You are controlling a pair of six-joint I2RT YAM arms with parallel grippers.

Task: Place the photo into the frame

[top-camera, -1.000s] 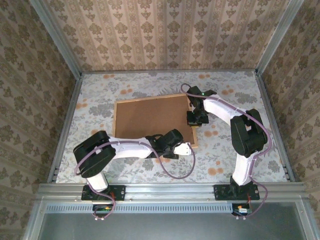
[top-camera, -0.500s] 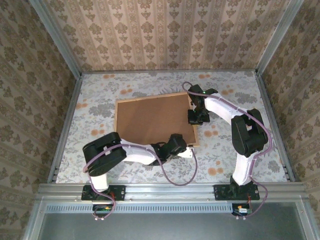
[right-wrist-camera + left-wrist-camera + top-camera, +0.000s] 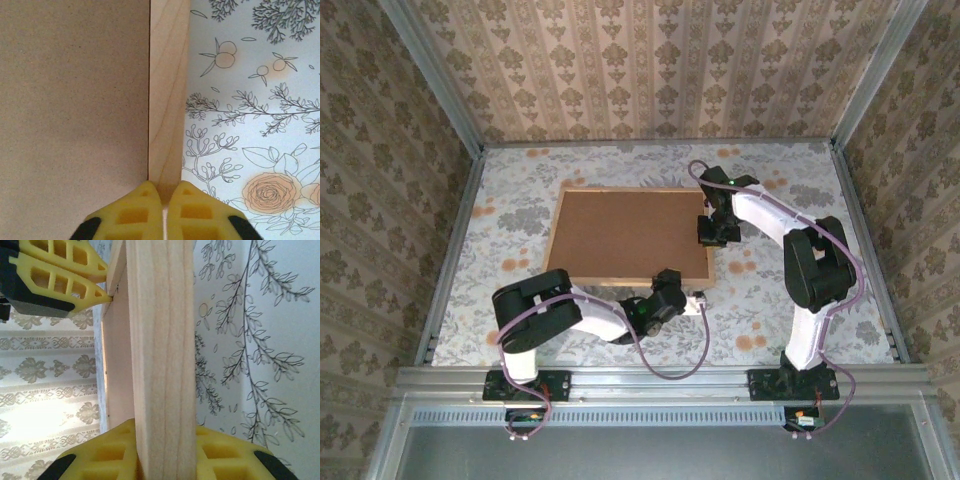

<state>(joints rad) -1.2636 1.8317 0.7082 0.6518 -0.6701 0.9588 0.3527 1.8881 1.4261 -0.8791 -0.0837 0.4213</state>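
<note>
frame [image 3: 632, 190] | look: thin, light natural-wood moulding, straight grain, brown backing board [image 3: 630, 235] filling it | pose: lying back-up, long sides running parallel to the far edge of the table [image 3: 770, 300] | place: sitting mid-table, somewhat nearer the far edge

L gripper [image 3: 164, 429] clamped, level, low; R gripper [image 3: 162, 194] closed, pointing down

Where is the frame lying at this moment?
Top view: the frame lies back-up mid-table, the right gripper at its right edge, the left gripper at its near right corner.
</note>
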